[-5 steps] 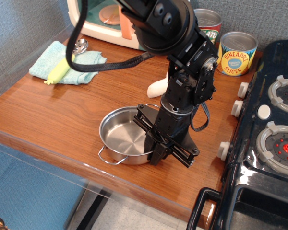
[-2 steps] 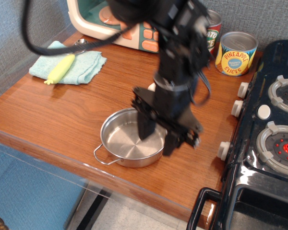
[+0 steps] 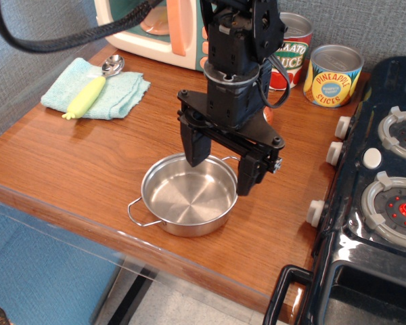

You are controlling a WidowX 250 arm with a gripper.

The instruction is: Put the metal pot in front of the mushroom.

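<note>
The metal pot (image 3: pixel 187 198) is shallow, round and shiny, with thin wire loop handles. It stands upright and empty on the wooden table near the front edge. My gripper (image 3: pixel 220 162) hangs just above the pot's far rim, pointing down. It is open and empty, with one black finger (image 3: pixel 194 145) over the pot's back left and the other over its right rim. The mushroom is hidden behind my gripper and arm.
A toy stove (image 3: pixel 379 196) fills the right side. Two labelled tin cans (image 3: pixel 333 76) stand at the back right. A blue cloth (image 3: pixel 95 91) with a yellow-handled spoon (image 3: pixel 88 95) lies at the back left, beside a toy oven (image 3: pixel 155 30). The table's front edge (image 3: pixel 122 237) is close to the pot.
My gripper was shut on the pot's right rim. It has let go, opened, and risen almost straight up. The pot has turned slightly, its front handle swinging left.
</note>
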